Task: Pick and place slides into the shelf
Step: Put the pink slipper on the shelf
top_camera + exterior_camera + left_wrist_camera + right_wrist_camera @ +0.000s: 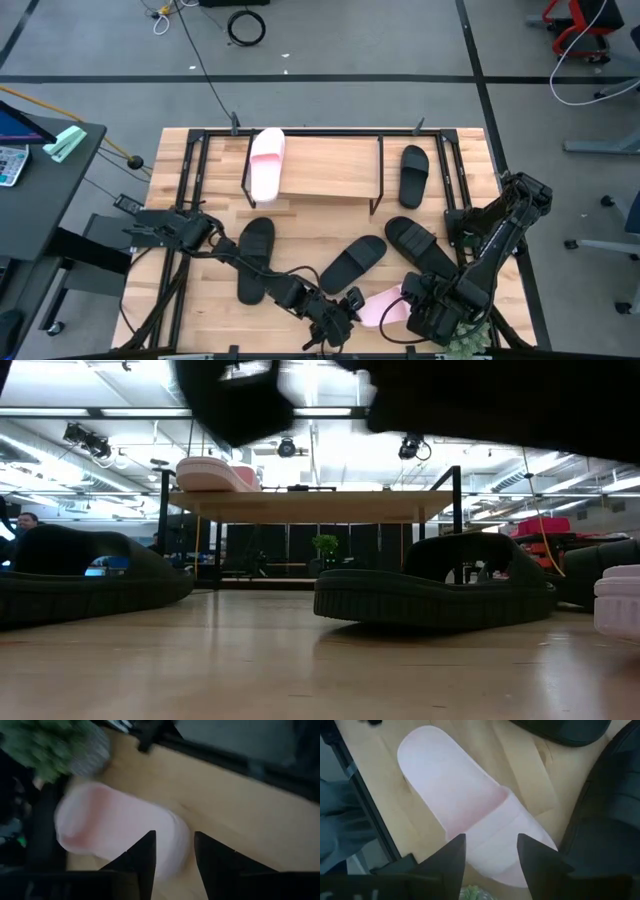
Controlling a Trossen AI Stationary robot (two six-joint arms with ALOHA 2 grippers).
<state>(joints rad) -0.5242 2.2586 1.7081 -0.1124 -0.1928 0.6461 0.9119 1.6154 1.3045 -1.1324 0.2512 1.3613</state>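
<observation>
slides (386,305): pale pink, matte black | shelf (330,167): light wood top, black legs

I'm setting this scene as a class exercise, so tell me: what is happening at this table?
Both arms reach toward the pale pink rubber slide lying at the table's near edge. The left pincer and right pincer are both open over it. Another pink slide already lies on the light wooden shelf; four matte black slides remain on the table.
</observation>
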